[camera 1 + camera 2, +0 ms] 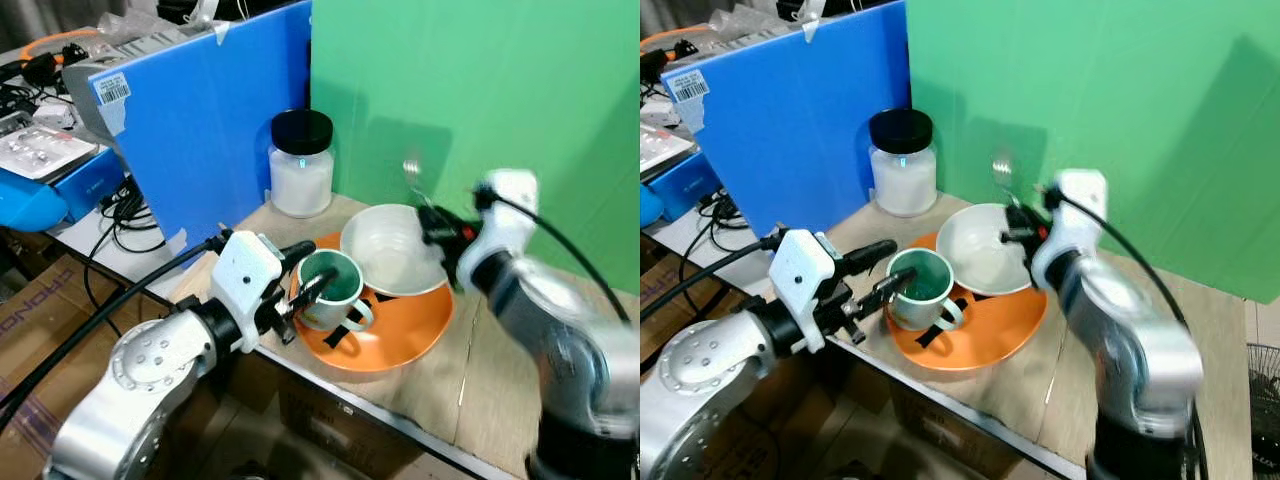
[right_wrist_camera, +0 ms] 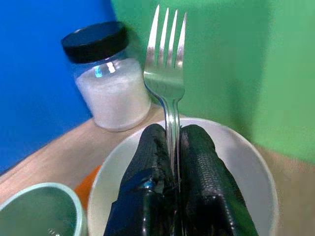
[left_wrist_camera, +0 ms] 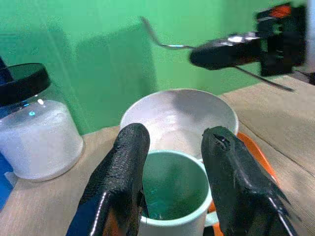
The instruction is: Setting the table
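Head camera, left eye: an orange plate sits at the near edge of a wooden table and serves here as the landmark. On its left part stands a green mug; on its far part a white bowl. The left gripper reaches in from the plate's left, fingers spread, one on either side of the mug's rim (not yet closed on it). Beyond the plate stands a black-lidded jar.

Right eye: the right gripper hangs above the bowl's right rim, clamped on a fork pointing up and away from the plate.

Left wrist: two parted fingers frame the mug, with the bowl just behind it.

Right wrist: the fingers are pinched on the fork's handle, tines running straight out along them, over the bowl. The fork probably has to swing level beside the plate; the right arm is nearer that side.
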Available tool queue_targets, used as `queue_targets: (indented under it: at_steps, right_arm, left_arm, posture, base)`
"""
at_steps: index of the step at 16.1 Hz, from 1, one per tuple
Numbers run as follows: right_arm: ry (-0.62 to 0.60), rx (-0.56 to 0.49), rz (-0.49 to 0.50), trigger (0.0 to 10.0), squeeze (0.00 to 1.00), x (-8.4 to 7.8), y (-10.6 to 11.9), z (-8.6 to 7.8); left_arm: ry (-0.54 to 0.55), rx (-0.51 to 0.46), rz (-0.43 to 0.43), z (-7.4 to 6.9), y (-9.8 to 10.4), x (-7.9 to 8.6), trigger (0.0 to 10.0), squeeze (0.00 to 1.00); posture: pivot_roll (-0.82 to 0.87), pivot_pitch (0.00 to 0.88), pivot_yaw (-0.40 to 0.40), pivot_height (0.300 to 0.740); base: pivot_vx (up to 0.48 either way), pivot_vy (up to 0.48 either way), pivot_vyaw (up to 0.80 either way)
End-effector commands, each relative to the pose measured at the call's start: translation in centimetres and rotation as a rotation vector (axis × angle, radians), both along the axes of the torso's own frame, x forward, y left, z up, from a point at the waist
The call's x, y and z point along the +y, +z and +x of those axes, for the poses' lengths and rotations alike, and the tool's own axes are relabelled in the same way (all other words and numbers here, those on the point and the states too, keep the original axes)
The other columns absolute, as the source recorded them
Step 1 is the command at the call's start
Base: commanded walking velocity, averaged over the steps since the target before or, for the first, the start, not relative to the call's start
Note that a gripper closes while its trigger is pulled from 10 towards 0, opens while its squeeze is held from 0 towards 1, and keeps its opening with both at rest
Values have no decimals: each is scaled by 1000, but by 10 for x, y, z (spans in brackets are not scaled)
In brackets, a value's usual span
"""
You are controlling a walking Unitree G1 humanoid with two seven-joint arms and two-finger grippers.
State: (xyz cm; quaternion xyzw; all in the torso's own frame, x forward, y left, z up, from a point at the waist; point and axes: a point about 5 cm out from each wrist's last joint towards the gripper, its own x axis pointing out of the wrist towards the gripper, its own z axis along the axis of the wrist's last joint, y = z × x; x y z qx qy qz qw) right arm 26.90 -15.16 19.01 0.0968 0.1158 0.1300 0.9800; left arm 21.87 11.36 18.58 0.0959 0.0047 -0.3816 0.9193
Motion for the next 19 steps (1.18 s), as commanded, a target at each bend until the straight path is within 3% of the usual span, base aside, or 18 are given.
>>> queue_targets:
  at_steps: [1, 5, 9, 12, 19]
  right_arm:
    - [-44, -60, 19, 10000, 0, -6, 9, -5]
    - [-142, -136, -36, 10000, 0, -7, 8, -20]
    - [-154, -126, -102, 10000, 0, -5, 2, -24]
    - [-170, -158, -110, 10000, 0, -5, 4, -26]
    - [-195, -179, -125, 10000, 0, -7, 8, -30]
  left_arm:
    - [20, -4, 7, 1, -2, 1, 10000, 0]
    - [78, -17, -6, 3, -4, 2, 10000, 0]
    - [116, -44, 6, 4, -4, 4, 10000, 0]
    - [171, -56, -7, 8, -4, 6, 10000, 0]
    - [189, -95, -27, 11, 5, 4, 10000, 0]
  posture:
    - [123, 0, -7, 740]
    - [122, 0, -1, 740]
    - [122, 0, 1, 740]
    - [124, 0, 4, 740]
    - [124, 0, 2, 740]
  base:
    - [0, 0, 0]
    - [0, 0, 0]
    - [0, 0, 0]
    - [0, 0, -719]
    - [0, 0, -800]
